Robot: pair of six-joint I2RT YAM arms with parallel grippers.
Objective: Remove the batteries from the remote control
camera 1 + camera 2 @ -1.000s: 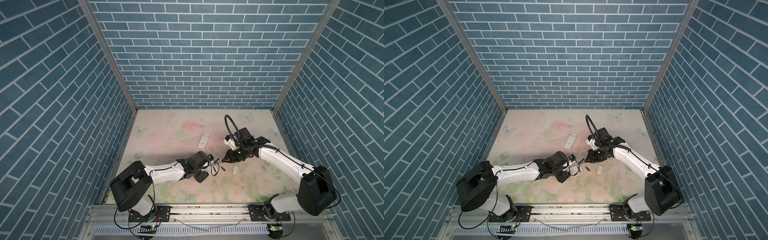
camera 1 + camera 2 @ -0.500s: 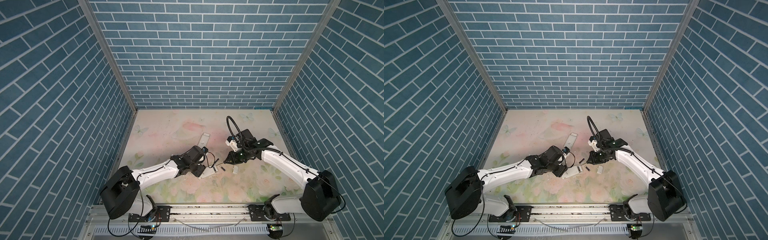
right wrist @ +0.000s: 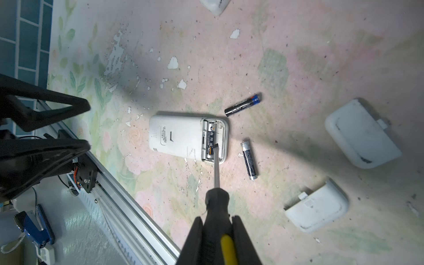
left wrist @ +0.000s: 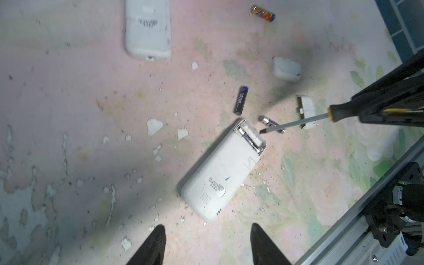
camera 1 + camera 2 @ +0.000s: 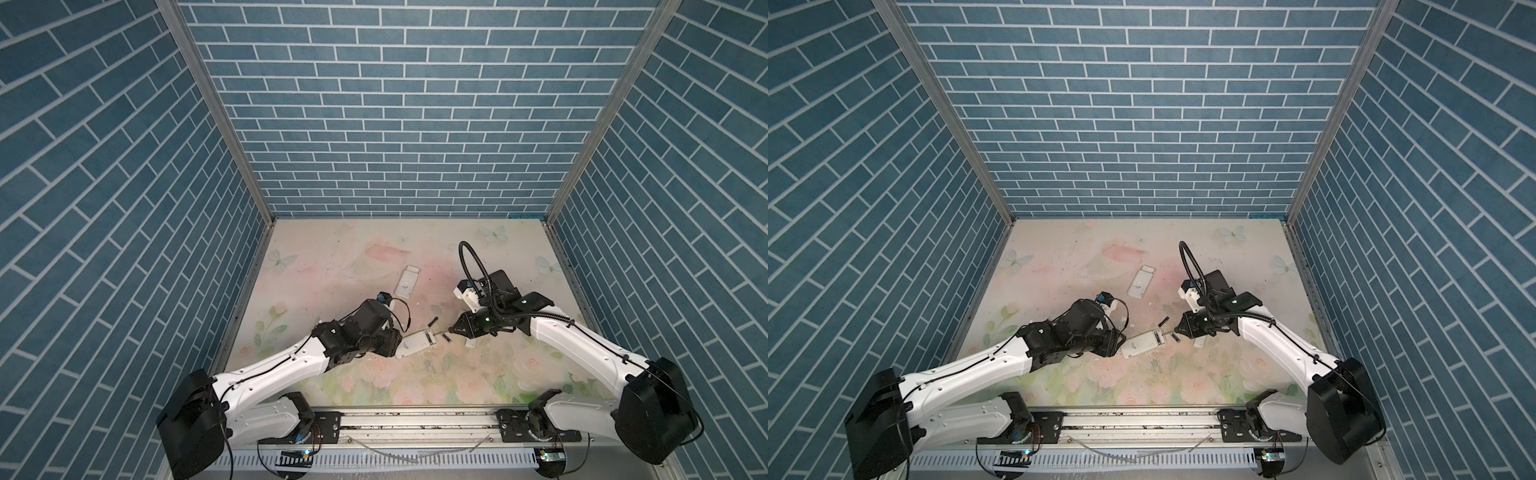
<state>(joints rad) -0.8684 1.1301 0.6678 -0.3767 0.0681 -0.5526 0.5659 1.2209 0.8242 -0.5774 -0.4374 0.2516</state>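
While one black cylindrical battery (image 3: pixel 211 140) sits in the open compartment of the white plastic remote control (image 3: pixel 179 137), long axis crosswise to the casing, right fingers (image 3: pixel 193 243) clench black-and-yellow-handled screwdriver (image 3: pixel 216 169), tip at the battery's nearer end; left fingers (image 4: pixel 156 243) released, empty, by the remote's opposite end.

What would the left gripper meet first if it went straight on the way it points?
Probably the near end of the opened white remote, lying straight ahead of the open left gripper; how high the gripper sits over it is unclear.
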